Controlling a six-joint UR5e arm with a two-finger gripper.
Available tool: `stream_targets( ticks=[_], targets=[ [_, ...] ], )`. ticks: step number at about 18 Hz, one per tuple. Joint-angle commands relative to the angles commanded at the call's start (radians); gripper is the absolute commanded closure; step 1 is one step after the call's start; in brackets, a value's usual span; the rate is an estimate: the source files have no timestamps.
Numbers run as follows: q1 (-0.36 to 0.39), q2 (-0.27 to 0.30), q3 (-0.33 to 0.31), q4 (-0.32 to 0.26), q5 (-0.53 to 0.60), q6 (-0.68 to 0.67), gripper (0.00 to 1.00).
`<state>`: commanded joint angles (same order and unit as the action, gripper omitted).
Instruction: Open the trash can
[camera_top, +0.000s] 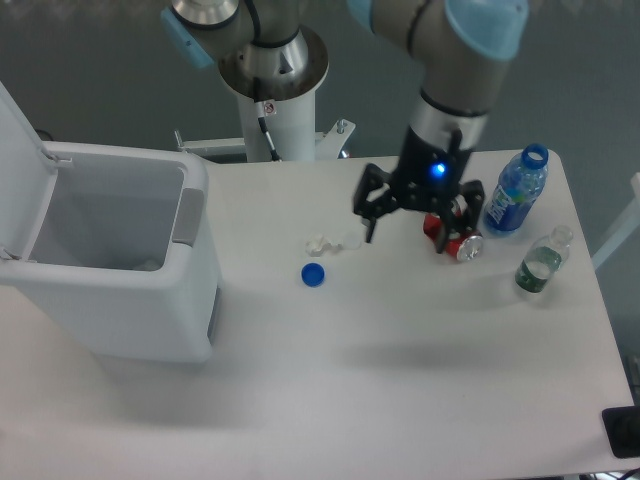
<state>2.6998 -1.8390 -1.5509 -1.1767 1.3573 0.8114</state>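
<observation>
The trash can (130, 300) is a large white boxy bin at the table's left. Its lid (15, 130) stands raised at the far left and the inside is open to view. A grey push-button strip (187, 215) runs along its right rim. My gripper (418, 222) hangs over the table's right half, well to the right of the bin and apart from it. Its jaws are spread wide and hold nothing.
A red soda can (458, 242) lies just right of the gripper. A blue-labelled bottle (515, 195) and a small clear bottle (542, 262) stand at the right edge. A blue cap (313, 274) and a crumpled white scrap (330, 243) lie mid-table. The robot base (270, 80) is behind.
</observation>
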Motion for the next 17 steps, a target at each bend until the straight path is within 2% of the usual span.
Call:
stream_targets(
  ticks=[3, 8, 11, 17],
  targets=[
    [-0.002, -0.061, 0.005, 0.008, 0.080, 0.053, 0.00],
    [0.029, -0.149, 0.034, 0.014, 0.100, 0.250, 0.00],
    [0.023, -0.175, 0.044, 0.014, 0.143, 0.348, 0.00],
    [0.021, -0.209, 0.048, 0.015, 0.158, 0.410, 0.00]
  ],
)
